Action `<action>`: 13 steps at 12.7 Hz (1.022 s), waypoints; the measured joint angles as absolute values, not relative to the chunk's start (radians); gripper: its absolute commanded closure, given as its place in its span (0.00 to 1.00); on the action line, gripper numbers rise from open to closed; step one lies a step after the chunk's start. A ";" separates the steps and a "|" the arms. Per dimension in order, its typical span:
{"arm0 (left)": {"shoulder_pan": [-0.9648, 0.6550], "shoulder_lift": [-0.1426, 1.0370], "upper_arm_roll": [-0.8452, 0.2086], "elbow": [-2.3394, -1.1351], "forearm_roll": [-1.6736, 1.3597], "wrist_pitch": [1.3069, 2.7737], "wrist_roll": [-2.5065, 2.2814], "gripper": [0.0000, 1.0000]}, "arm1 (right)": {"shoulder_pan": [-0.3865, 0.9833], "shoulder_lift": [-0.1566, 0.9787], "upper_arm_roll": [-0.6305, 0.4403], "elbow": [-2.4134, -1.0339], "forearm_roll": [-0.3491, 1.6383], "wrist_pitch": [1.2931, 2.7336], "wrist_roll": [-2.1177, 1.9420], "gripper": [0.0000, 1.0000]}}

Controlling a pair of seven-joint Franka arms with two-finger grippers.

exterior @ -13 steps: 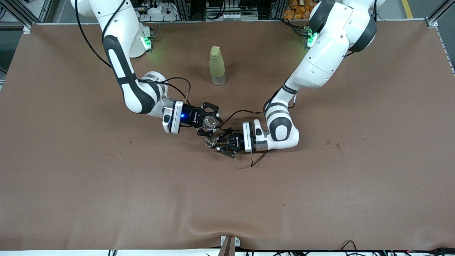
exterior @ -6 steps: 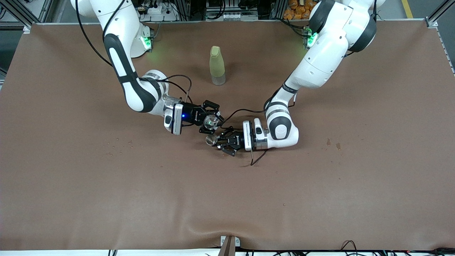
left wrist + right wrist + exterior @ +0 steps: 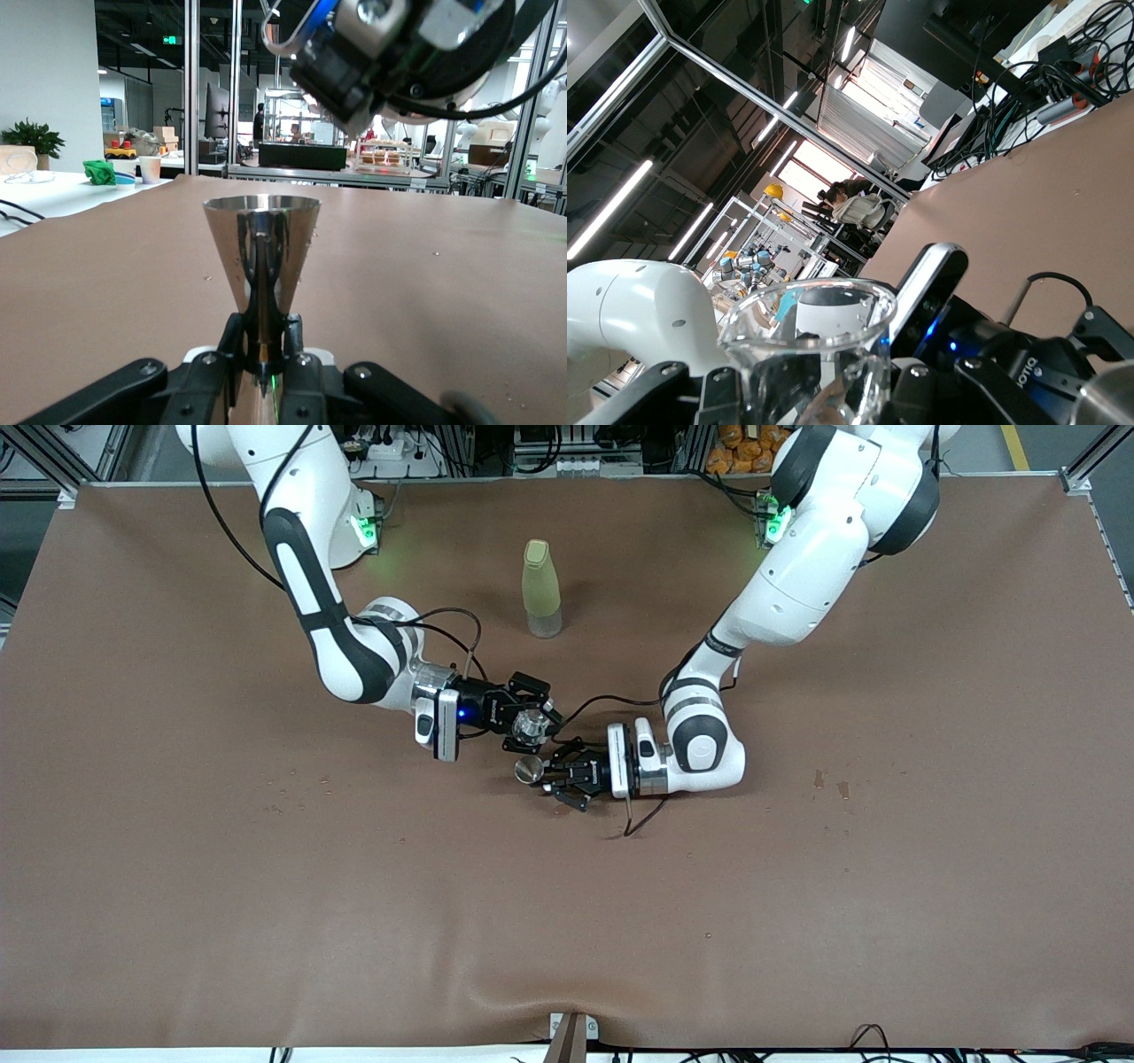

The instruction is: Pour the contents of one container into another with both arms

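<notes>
The left gripper [image 3: 551, 772] is over the middle of the table [image 3: 797, 921], its fingers clamped on the waist of the metal jigger [image 3: 529, 770], which stands upright in the left wrist view [image 3: 262, 257]. The right gripper [image 3: 530, 713] is just above and beside it, fingers closed on the clear cup [image 3: 531, 725], tilted toward the jigger's mouth. Farther from the camera, well apart, a yellow-green bottle [image 3: 541, 588] stands upright.

The right claw [image 3: 530, 724] holds the cup [image 3: 530, 727] just above the jigger [image 3: 529, 770] in the left claw [image 3: 542, 772]. Both hang over the surface [image 3: 797, 886]. The bottle [image 3: 541, 589] stands farther from the front camera.
</notes>
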State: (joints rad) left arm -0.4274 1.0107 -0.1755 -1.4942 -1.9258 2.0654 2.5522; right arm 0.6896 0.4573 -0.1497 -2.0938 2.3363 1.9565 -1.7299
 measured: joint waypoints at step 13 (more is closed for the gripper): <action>-0.420 0.993 -0.176 -1.525 -1.926 2.058 2.552 1.00 | 0.690 0.455 -0.132 -2.095 2.336 1.956 -1.419 1.00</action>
